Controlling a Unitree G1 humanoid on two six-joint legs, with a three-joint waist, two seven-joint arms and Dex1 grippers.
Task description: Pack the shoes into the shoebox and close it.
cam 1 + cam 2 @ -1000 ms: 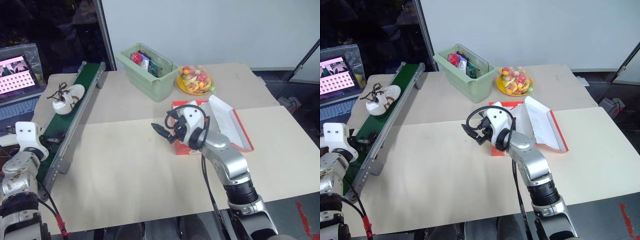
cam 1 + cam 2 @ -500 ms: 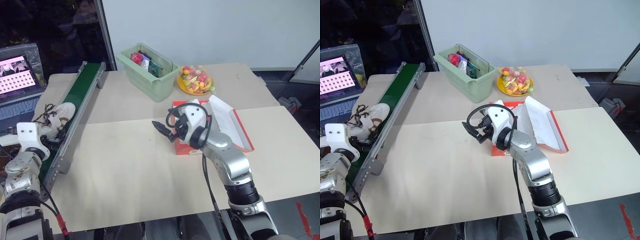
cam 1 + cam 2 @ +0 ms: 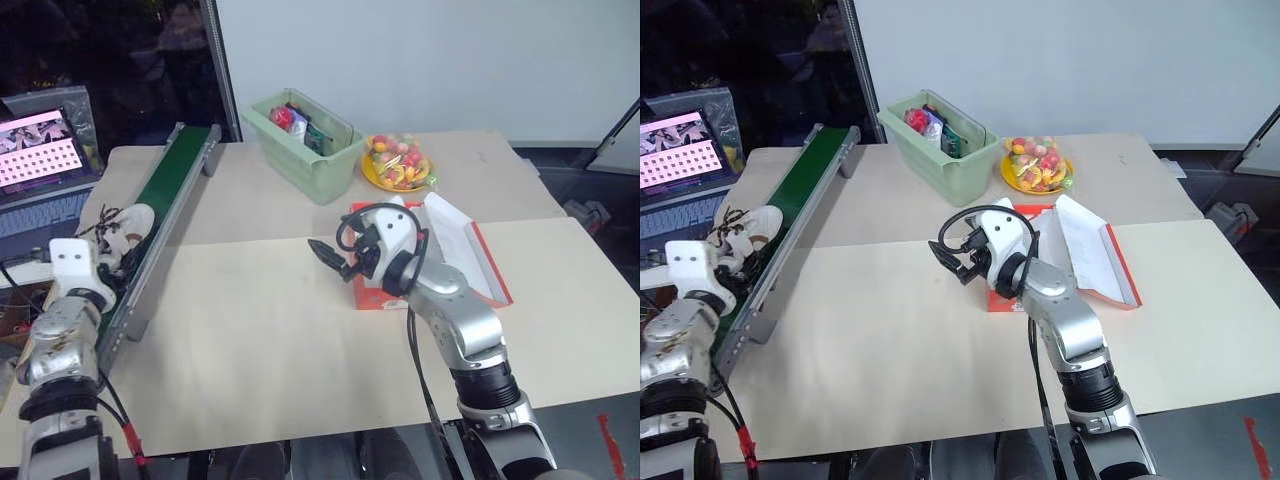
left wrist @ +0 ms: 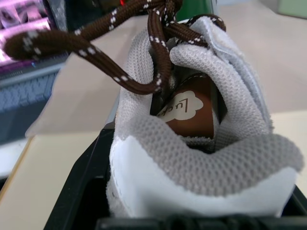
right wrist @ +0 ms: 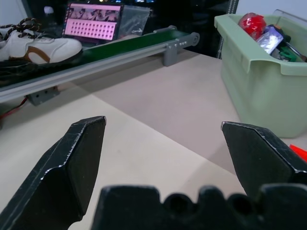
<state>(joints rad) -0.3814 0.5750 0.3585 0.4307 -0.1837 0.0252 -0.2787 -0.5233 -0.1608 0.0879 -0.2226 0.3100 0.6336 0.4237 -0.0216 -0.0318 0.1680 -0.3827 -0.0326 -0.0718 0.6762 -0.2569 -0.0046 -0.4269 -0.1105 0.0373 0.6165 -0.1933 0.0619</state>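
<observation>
One white shoe [image 3: 126, 224] with dark laces lies about midway along the green conveyor belt [image 3: 178, 180], at the table's left. Its heel [image 4: 192, 158] sits between the fingers of my left gripper [image 3: 108, 250], which is shut on it from behind. The red-orange shoebox [image 3: 492, 282] stands open right of centre, its white-lined lid [image 3: 1088, 250] leaning to the right. The box's near left side is hidden behind my right hand. My right gripper [image 3: 326, 252] hovers open and empty just left of the box, above the table, pointing left [image 5: 163, 139].
A pale green bin [image 3: 305, 140] of packets stands at the back centre. A yellow plate of fruit [image 3: 397, 165] is to its right. A laptop [image 3: 40, 140] sits beyond the belt, off the table's left edge. Bare tabletop [image 3: 250, 340] spreads in front.
The shoe has ridden down the belt to my left gripper, whose fingers have closed around its heel. The hand has shifted slightly inward. My right gripper stayed in place. The camera has shifted a little.
</observation>
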